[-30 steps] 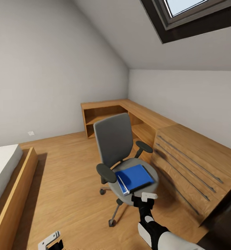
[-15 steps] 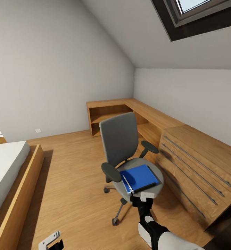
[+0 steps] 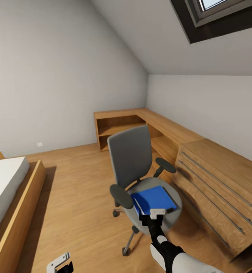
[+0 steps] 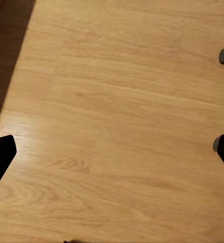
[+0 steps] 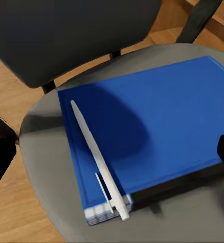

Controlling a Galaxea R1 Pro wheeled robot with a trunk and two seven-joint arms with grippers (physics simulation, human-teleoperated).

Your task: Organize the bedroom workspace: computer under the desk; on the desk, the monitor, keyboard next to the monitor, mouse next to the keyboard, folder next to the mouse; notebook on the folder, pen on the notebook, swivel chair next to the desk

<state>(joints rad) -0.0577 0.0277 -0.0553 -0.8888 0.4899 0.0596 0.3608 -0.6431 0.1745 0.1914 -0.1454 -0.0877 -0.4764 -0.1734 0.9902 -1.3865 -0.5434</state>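
Folder lies flat on the chair seat, dark spine edge toward the front of the seat, pen lying along its side edge. Right arm reaches forward and down; right gripper hovers just above the folder's near edge, fingers apart. Left gripper hangs open over floor.

Attic bedroom in a home, simulator render.
Sloped grey-white ceiling with black-framed skylight at upper right of the frame; low wooden bed at lower left; light wood floor; L-shaped wooden shelf unit in the far corner; wooden drawer cabinet at right; grey swivel chair at centre.
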